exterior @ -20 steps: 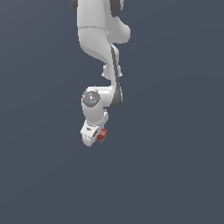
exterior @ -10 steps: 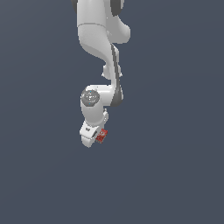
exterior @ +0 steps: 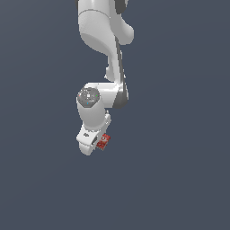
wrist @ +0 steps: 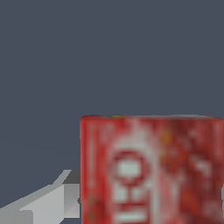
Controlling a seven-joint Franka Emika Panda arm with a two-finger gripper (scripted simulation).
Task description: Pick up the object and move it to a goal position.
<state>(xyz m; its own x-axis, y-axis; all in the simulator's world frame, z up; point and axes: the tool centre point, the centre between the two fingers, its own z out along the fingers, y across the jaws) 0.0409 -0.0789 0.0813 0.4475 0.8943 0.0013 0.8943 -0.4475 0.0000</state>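
Slippage was my worry — my gripper [exterior: 98, 143] pinched the red box [exterior: 103, 141] near its edge; a jolt could free it.

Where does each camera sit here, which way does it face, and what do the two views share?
Exterior view: off the arm, facing the white robot arm against a plain grey backdrop; its gripper carries the small flat red box with white markings.
Wrist view: on the wrist, looking along the gripper; the red box fills much of the frame, beside one grey finger.
Shared: the red box and the gripper.
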